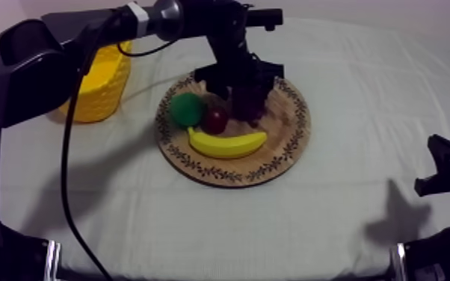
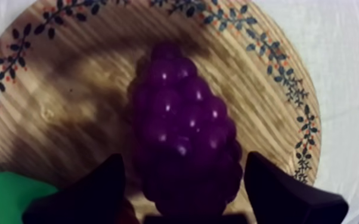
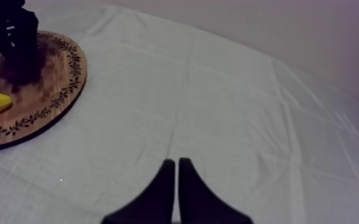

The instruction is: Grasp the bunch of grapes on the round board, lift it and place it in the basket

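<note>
The purple bunch of grapes [image 2: 185,137] lies on the round wooden board [image 2: 68,89], toward its back. My left gripper [image 2: 185,164] is down over it, open, with one black finger on each side of the bunch and a thin gap at both sides. From above, the left gripper [image 1: 239,93] covers most of the grapes [image 1: 248,110]. The yellow basket [image 1: 101,82] stands left of the board [image 1: 235,175]. My right gripper [image 3: 176,164] is shut on nothing above bare cloth; it rests low at the right edge [image 1: 448,168].
A green pear [image 1: 187,110], a small red fruit [image 1: 214,119] and a banana [image 1: 226,142] also lie on the board, left of and in front of the grapes. The pear [image 2: 6,193] is close beside my left finger. The left arm reaches over the basket.
</note>
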Tool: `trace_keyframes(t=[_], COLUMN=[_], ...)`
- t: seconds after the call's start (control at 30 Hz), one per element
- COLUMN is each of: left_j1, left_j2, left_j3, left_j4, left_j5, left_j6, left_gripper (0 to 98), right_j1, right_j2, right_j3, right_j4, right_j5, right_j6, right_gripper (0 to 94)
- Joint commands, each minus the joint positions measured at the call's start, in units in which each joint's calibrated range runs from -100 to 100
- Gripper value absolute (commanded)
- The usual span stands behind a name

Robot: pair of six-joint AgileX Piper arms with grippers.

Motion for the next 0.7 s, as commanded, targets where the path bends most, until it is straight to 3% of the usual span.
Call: trace_keyframes(t=[0.0,0.43,0.67], left_j1=[-0.11,-0.46,-0.97], left_j2=[0.69,5.33,7.6], left_j3=[-1.07,-8.4,-10.61], left_j4=[0.16,1.23,2.74], left_j5=[0.42,4.35,5.39], left_j6=[-0.16,-2.02,-3.38], left_gripper=[73.6,72.8,72.3], right_j1=[0.01,0.01,0.01], right_j2=[0.0,0.0,0.0], right_j3=[-0.01,-0.01,-0.01], right_j4=[0.02,0.02,0.02], right_j5=[0.0,0.0,0.0], right_j6=[0.02,0.02,0.02], right_gripper=[0.5,0.5,0.5])
